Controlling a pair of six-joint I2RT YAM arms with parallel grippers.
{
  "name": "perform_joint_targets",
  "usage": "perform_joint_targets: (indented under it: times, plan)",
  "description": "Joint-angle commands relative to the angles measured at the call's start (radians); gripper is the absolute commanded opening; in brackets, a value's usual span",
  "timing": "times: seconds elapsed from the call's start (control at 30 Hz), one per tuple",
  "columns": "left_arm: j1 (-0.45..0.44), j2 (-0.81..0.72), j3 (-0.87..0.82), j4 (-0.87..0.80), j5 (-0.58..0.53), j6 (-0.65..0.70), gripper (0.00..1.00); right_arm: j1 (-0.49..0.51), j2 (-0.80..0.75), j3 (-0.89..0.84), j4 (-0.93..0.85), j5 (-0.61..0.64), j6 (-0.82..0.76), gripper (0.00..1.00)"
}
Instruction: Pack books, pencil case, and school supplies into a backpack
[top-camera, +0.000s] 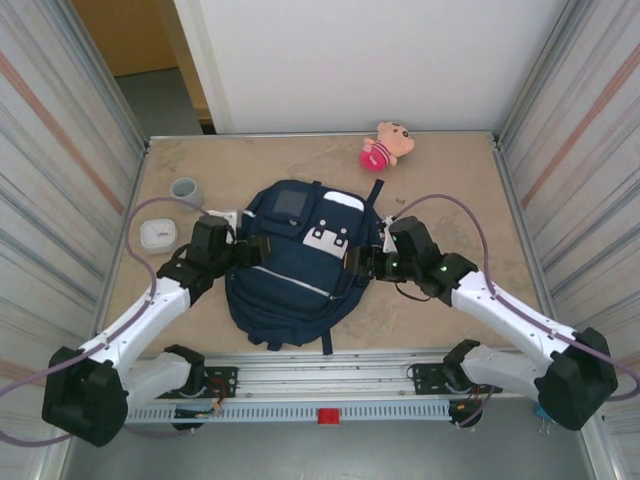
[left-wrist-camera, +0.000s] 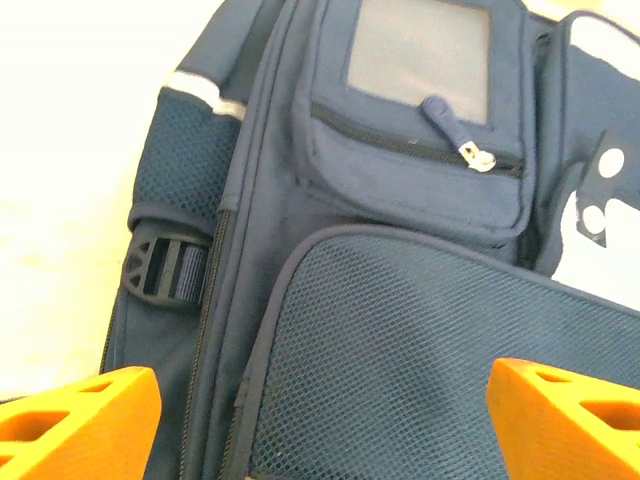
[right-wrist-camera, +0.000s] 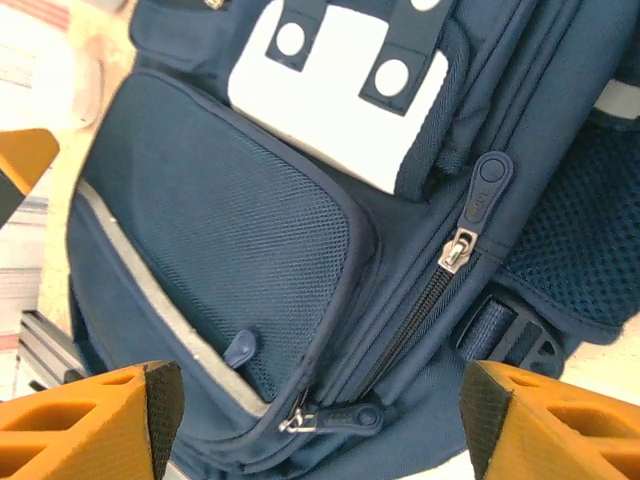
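Backpack, navy with white patches, seemingly zipped; left claw and right claw gape wide.

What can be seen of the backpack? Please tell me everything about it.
The backpack is dark navy fabric with white patches, a grey square patch, pale stripes, mesh pockets and a side buckle. It lies flat, front up, in the middle of the table, top pocket zipped. The left gripper and right gripper flank it, open; contact is unclear.

tan tabletop | white back wall | ribbed metal side panels | grey floor beyond | even light
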Motion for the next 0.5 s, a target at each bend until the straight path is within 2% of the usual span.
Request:
perform_joint_targets:
  times: [0.0, 0.1, 0.2, 0.27, 0.33, 0.47]
  plan:
    - [0.006, 0.063, -0.044, 0.011, 0.038, -0.037, 0.77, 0.003, 0.101, -0.014, 0.12, -0.055, 0.011, 0.74]
    - [-0.002, 0.122, -0.096, 0.095, 0.067, -0.088, 0.67, 0.004, 0.213, -0.012, 0.195, -0.056, 0.006, 0.68]
    - [-0.046, 0.167, -0.149, 0.186, 0.05, -0.154, 0.6, -0.037, 0.33, -0.009, 0.232, -0.029, -0.013, 0.52]
    - [-0.098, 0.195, -0.166, 0.229, 0.032, -0.197, 0.59, -0.085, 0.399, -0.011, 0.274, -0.049, -0.025, 0.45]
    - [-0.161, 0.23, -0.173, 0.265, 0.0, -0.247, 0.59, -0.14, 0.459, -0.004, 0.315, -0.085, -0.043, 0.43]
    - [-0.223, 0.269, -0.179, 0.309, -0.057, -0.338, 0.59, -0.205, 0.533, 0.029, 0.319, -0.107, -0.085, 0.42]
